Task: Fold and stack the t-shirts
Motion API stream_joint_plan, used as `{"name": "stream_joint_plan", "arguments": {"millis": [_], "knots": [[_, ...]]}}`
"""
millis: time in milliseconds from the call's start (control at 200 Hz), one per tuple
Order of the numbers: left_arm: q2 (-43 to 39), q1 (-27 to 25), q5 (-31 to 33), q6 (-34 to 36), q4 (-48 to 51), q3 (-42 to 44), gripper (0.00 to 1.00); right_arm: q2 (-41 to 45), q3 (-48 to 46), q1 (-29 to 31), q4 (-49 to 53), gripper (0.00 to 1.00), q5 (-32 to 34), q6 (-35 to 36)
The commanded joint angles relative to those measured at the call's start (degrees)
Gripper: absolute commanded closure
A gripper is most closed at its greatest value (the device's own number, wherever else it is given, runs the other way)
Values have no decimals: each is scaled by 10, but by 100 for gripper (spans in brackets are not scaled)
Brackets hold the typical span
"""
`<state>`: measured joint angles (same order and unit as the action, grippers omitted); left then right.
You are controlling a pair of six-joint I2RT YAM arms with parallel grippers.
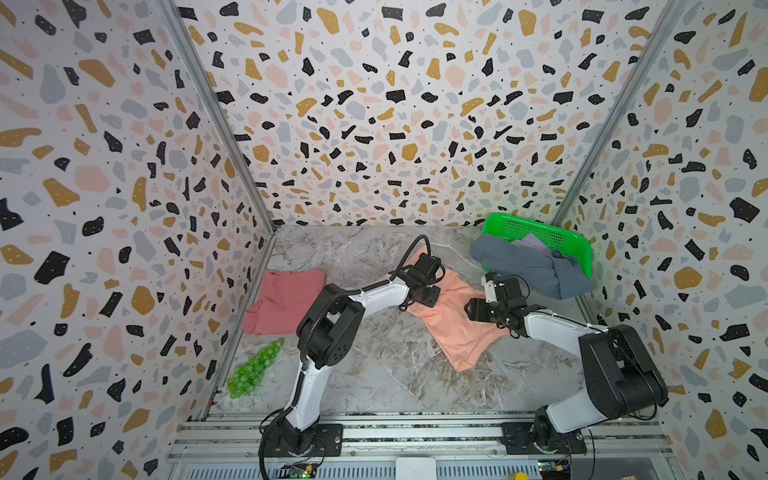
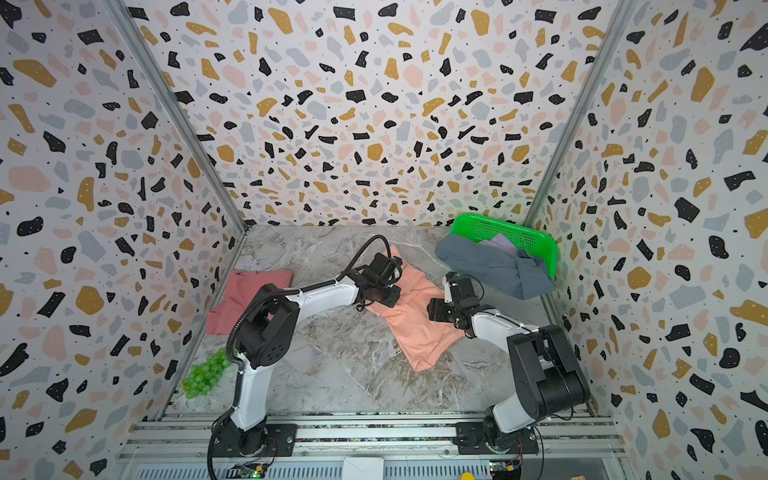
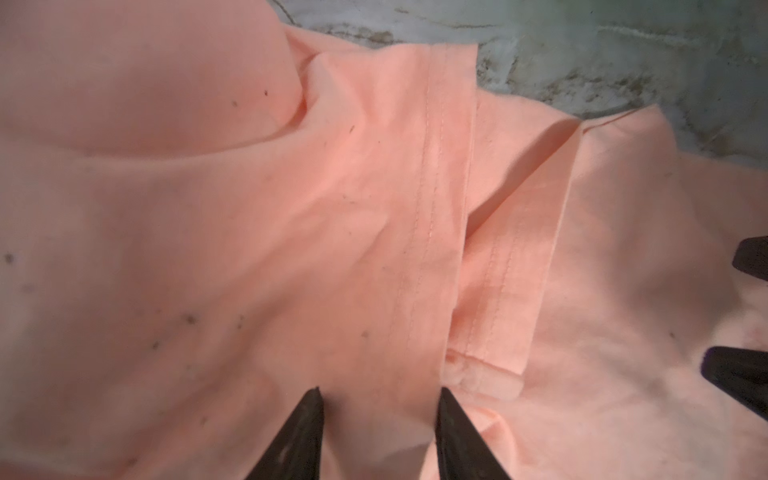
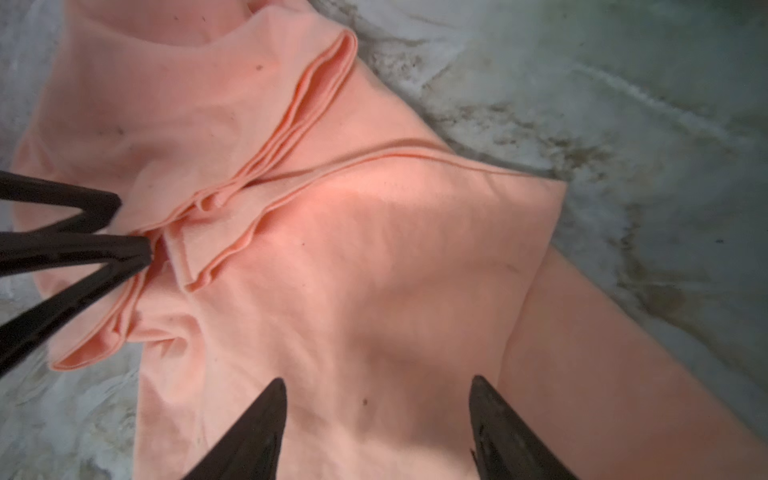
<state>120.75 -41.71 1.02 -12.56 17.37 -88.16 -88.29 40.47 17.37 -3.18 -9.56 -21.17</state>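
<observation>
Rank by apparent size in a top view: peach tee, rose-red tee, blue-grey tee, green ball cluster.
1. peach tee
2-3. blue-grey tee and rose-red tee: too close to rank; the left arm hides part of the rose-red one
4. green ball cluster

You see terrazzo-patterned walls [image 1: 374, 104] on three sides, the back one well beyond the left hand [image 3: 380, 395]. Under this hand lies a grey marble bench [image 1: 374, 374], evenly lit.
</observation>
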Motion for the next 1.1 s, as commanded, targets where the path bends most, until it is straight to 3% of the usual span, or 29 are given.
{"name": "stream_joint_plan", "arguments": {"millis": [0,65,120,220,275,360,496,706,861,1026,1096], "knots": [[18,0,14,0,3,-22,67,-5,-2,-1,-11,32,4,12],[19,0,15,-7,-5,-24,74,-14,-3,-1,-21,36,2,17],[17,-1,15,-10,-12,-26,82,-25,-1,-1,-24,46,-1,17],[13,0,24,-9,-13,-36,100,-35,7,0,-22,77,4,15],[7,2,30,-10,-10,-40,100,-24,7,0,-24,90,12,12],[-17,14,24,-16,-1,-52,100,4,15,-1,-13,100,31,15],[-100,54,5,-33,10,-49,100,63,35,-5,24,100,60,36],[-190,178,-66,-81,-35,-10,100,172,46,-11,96,100,64,55],[-127,209,-51,-67,1,-89,100,237,91,19,161,100,11,64],[-8,213,-59,-78,9,-245,100,244,176,120,181,100,-58,64],[51,223,-63,-101,16,-333,100,210,221,200,194,100,-38,86]]}}
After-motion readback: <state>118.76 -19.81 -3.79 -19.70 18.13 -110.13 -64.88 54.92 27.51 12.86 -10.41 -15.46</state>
